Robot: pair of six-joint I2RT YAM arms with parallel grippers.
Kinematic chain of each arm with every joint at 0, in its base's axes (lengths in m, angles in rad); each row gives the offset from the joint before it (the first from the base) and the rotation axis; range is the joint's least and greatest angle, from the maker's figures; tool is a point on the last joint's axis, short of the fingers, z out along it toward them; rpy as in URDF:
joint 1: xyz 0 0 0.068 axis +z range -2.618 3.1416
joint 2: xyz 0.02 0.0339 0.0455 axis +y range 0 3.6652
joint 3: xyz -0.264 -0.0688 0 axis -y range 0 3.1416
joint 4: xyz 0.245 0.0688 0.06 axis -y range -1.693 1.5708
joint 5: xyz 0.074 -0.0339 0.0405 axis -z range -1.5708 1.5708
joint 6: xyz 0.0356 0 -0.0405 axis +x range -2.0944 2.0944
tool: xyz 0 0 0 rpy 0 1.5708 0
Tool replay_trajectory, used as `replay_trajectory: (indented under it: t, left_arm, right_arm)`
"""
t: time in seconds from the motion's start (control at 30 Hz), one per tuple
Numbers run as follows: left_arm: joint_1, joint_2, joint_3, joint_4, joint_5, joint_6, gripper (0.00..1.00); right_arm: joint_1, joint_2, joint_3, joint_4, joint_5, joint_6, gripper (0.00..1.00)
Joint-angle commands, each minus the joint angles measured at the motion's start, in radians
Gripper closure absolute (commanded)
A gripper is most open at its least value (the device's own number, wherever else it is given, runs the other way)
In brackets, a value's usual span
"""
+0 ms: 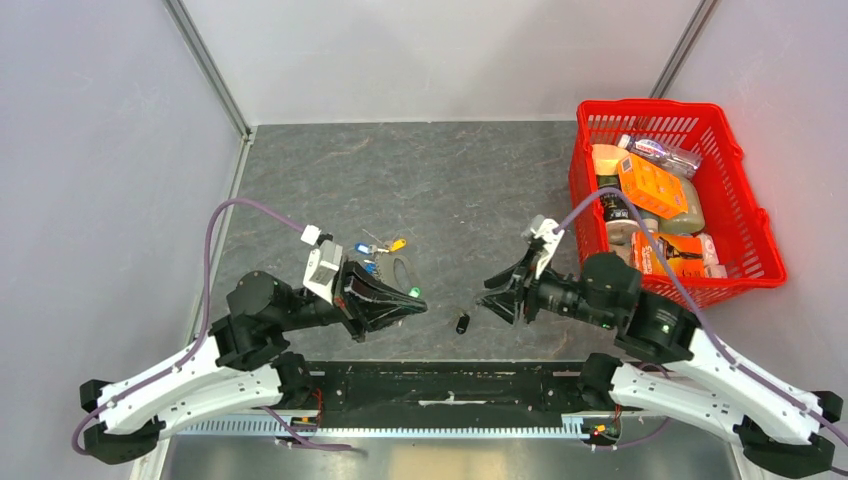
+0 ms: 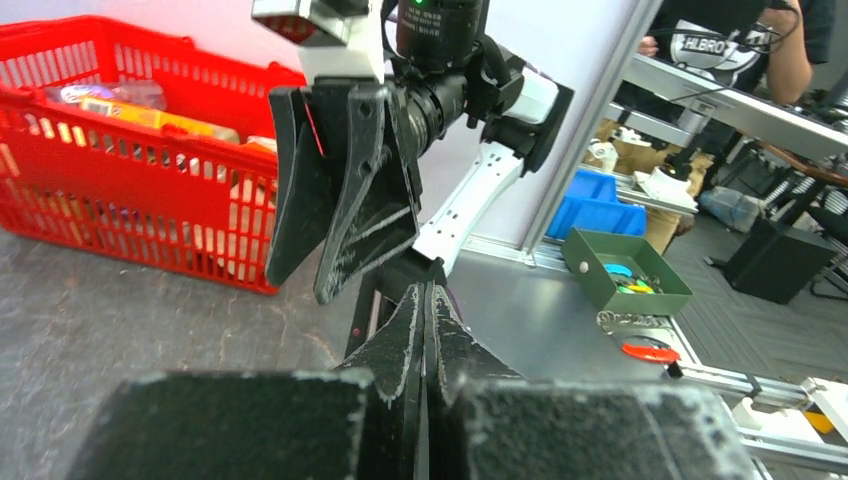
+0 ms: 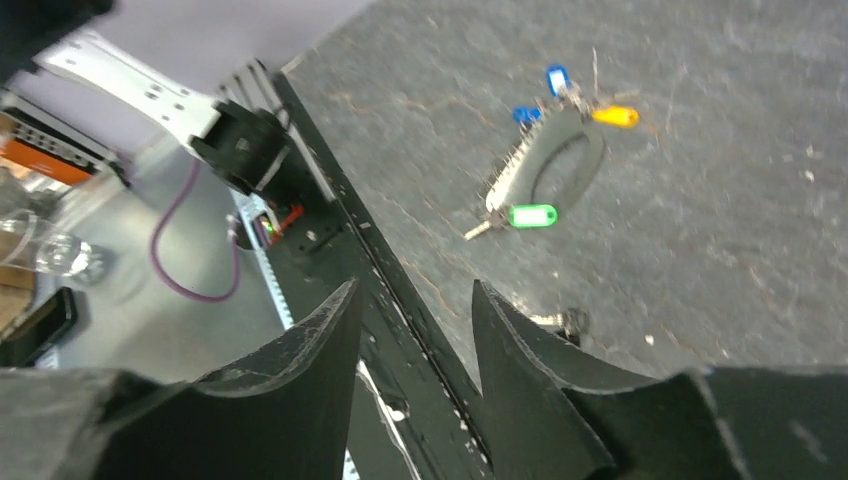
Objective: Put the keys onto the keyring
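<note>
**Nearest lens, wrist views:** L gripper (image 2: 426, 296) has its fingers pressed flat together, no gap. Nothing seen pinched betw. them. R gripper (image 3: 415, 292) has its fingers spread apart, with bare gap and table edge showing through. It holds nothing.

**Posn, top view:** both grippers are high over near part of table (image 1: 450, 180), tips facing each other across a small gap. L wrist view looks straight at R gripper's parted fingers.

**Task items:**
- Keyring (image 3: 560, 160) lies flat on table, loop open to view, in front of L gripper. Not touched by either pincer.
- Green tag (image 3: 532, 215) is at loop's near end, on short chain.
- Two blue-capped keys (image 3: 556, 78) and yellow-capped key (image 3: 614, 117) are clustered at loop's far end. Cannot tell whether threaded on or just lying against it.
- Black-capped key (image 1: 462, 323) lies loose on table betw. the two grippers. It is just beside R gripper's tips, apart from keyring, and partly hidden behind a finger in R wrist view.

**Other:** red basket (image 1: 650, 103) w. packaged goods stands at R side of table, well apart from keys.
</note>
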Motion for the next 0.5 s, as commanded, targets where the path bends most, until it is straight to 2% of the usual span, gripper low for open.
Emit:
replay_trajectory:
  t: [0.0, 0.13, 0.2, 0.27, 0.37, 0.47]
  left_arm:
    - [0.0, -0.021, 0.008, -0.091, -0.096, 0.037, 0.98]
    - [-0.001, -0.068, -0.009, -0.192, -0.229, 0.027, 0.98]
    - [-0.002, -0.108, -0.043, -0.227, -0.337, 0.009, 0.92]
    - [0.0, -0.159, -0.085, -0.255, -0.47, -0.014, 0.82]
    - [-0.002, -0.236, -0.123, -0.321, -0.641, -0.047, 0.55]
    - [-0.001, -0.299, -0.122, -0.424, -0.736, -0.07, 0.4]
  right_arm:
    - [-0.001, 0.047, -0.001, 0.031, 0.055, 0.025, 0.46]
    - [0.0, 0.16, 0.012, 0.043, 0.076, 0.064, 0.4]
    - [-0.001, 0.255, 0.03, 0.054, 0.09, 0.084, 0.38]
    - [-0.003, 0.355, 0.065, 0.062, 0.101, 0.097, 0.36]
    - [-0.011, 0.513, 0.132, 0.076, 0.11, 0.118, 0.31]
    - [-0.02, 0.653, 0.188, 0.097, 0.134, 0.121, 0.27]
